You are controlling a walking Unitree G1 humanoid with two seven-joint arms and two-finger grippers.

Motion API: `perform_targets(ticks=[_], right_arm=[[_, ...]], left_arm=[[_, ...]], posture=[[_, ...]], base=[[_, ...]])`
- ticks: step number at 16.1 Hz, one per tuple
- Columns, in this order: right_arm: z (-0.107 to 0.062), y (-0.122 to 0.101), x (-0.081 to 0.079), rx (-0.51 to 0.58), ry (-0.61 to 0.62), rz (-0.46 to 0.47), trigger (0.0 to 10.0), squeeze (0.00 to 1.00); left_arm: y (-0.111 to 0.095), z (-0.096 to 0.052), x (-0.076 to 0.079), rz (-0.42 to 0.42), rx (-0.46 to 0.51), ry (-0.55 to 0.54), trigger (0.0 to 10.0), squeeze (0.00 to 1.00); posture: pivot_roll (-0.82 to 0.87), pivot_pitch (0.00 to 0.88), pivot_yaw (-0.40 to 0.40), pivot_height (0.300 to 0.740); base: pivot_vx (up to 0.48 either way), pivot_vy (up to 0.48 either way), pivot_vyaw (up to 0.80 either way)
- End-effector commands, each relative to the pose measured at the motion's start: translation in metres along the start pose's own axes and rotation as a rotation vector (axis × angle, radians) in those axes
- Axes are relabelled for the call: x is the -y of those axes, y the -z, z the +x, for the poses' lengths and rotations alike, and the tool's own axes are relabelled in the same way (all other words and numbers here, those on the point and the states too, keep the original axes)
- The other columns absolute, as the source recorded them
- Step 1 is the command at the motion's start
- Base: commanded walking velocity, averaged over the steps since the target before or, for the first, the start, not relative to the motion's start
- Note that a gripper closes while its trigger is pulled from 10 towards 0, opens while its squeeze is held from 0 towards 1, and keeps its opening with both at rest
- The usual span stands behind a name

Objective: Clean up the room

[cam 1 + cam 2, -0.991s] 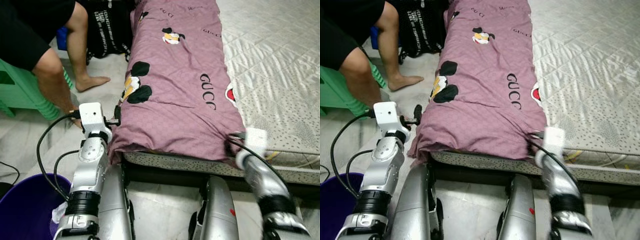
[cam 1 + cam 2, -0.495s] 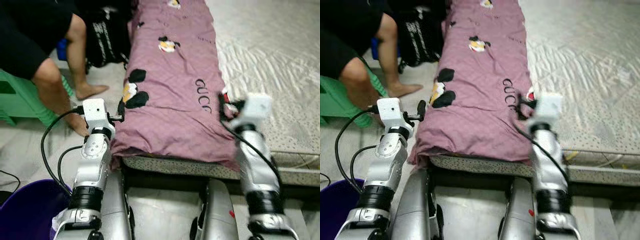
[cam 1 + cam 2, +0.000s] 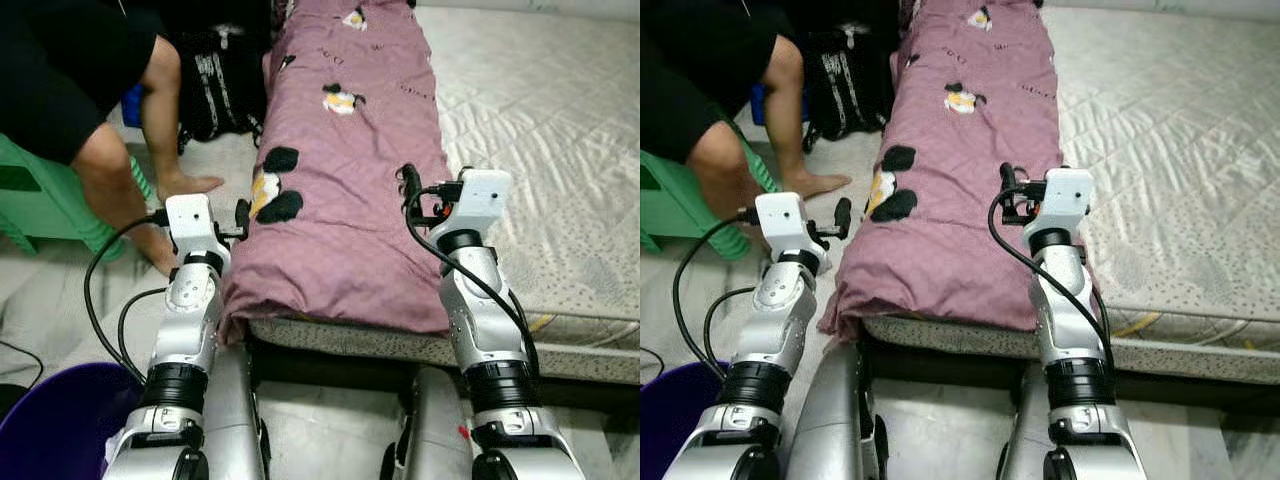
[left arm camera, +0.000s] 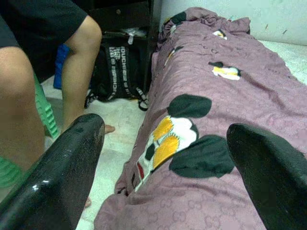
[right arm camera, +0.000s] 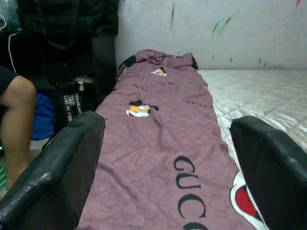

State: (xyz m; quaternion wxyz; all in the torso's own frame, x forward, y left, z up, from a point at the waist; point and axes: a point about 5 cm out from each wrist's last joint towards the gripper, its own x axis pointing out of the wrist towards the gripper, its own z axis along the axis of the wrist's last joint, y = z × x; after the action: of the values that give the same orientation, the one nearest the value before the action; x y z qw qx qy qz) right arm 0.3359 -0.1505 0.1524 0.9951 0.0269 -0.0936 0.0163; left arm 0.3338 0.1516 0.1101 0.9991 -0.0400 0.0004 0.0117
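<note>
Quilt (image 3: 345, 170) in mauve lies folded lengthwise along the mattress (image 3: 560, 150), centre of my head view.

Left eye: my left end effector (image 3: 241, 216) sits at the quilt's lower left edge, my right end effector (image 3: 408, 183) over its right side. A person's leg (image 3: 165, 130) and a black bag (image 3: 225, 80) fill the upper left; a purple tub (image 3: 60, 420) is lower left.
Left wrist: fingers (image 4: 62, 167) spread apart, released, nothing between them.
Right wrist: fingers (image 5: 57, 163) likewise spread wide, quilt (image 5: 163, 143) stretching ahead.

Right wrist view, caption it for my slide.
Open right gripper poised over the mauve quilt lying on the mattress.
</note>
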Motion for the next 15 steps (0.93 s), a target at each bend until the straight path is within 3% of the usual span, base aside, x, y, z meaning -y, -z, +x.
perform_targets(ticks=[1,10,15], right_arm=[[0.005,-0.0061,-0.0023,0.028,-0.009,-0.005,10.0,0.0],[0.0072,-0.0028,0.0002,0.036,0.007,-0.014,10.0,0.0],[0.0071,-0.001,0.0007,0.034,0.012,-0.027,10.0,0.0]], left_arm=[[-0.0077,0.0044,0.0014,-0.005,0.03,0.004,10.0,0.0],[-0.0077,0.0068,0.003,-0.004,0.035,0.014,10.0,0.0],[-0.0086,0.0082,0.0022,-0.005,0.036,0.006,10.0,0.0]], posture=[[0.01,0.0,0.022,0.629],[0.01,0.0,0.026,0.739],[0.01,0.0,0.027,0.74]], base=[[0.0,0.0,0.0],[0.0,0.0,0.0],[0.0,0.0,0.0]])
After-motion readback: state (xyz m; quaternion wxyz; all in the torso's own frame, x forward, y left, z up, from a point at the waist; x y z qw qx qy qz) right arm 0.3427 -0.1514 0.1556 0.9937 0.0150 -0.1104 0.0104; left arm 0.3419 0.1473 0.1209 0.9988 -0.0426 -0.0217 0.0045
